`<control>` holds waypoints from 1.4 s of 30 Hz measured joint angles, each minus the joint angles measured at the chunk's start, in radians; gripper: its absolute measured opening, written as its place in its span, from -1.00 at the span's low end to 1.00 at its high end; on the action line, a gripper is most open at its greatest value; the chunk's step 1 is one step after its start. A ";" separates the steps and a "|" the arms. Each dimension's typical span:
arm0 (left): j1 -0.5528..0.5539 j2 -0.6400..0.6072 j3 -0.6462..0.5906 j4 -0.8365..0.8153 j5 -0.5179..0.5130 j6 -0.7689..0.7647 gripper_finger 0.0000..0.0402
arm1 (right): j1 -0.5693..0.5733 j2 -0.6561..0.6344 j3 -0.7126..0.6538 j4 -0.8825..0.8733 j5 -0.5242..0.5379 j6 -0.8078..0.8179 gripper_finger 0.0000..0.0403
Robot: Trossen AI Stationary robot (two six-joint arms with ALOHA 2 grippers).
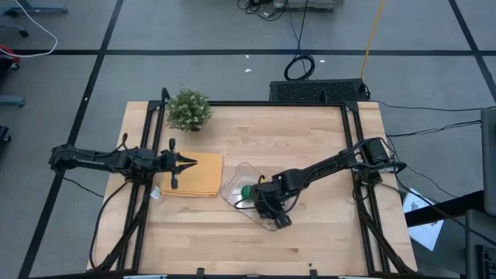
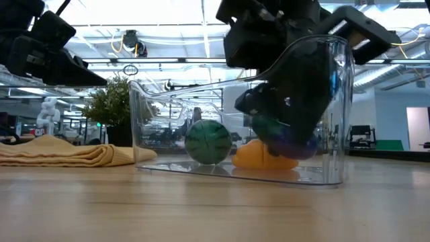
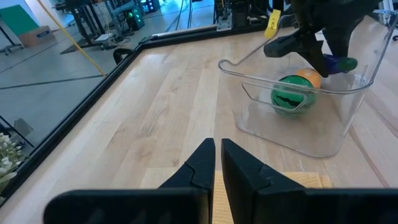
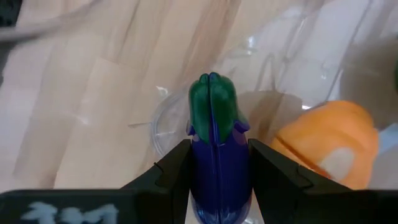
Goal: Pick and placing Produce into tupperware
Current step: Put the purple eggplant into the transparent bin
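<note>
The clear tupperware [image 1: 239, 180] stands near the table's middle. A green striped ball [image 2: 207, 142] and an orange oval [image 2: 259, 156] lie on its floor. My right gripper [image 4: 217, 155] reaches down into the tupperware, shut on the blue-purple piece [image 4: 219, 174], whose green cap [image 4: 212, 106] sticks out past the fingertips. The orange oval [image 4: 329, 143] lies just beside it. At the table's left, my left gripper [image 3: 217, 155] hovers shut over the tan pad [image 1: 198, 177], holding nothing. My right gripper pinches the blue-purple piece by the two sides of its body [image 4: 198, 165] between its two fingers [image 4: 171, 171]. The fingers slant down from the table's right side and lie along the piece. The piece points down into the tupperware, close by the orange oval [image 3: 309, 77].
A leafy potted plant [image 1: 188, 108] stands at the far left of the table. The folded tan pad [image 2: 67, 153] lies left of the tupperware. Bare wood stretches along the near side and the far right.
</note>
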 joint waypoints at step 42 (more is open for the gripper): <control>0.000 0.000 0.000 0.040 0.000 0.024 -0.84 | -0.003 0.015 0.214 -0.016 0.262 0.852 -0.35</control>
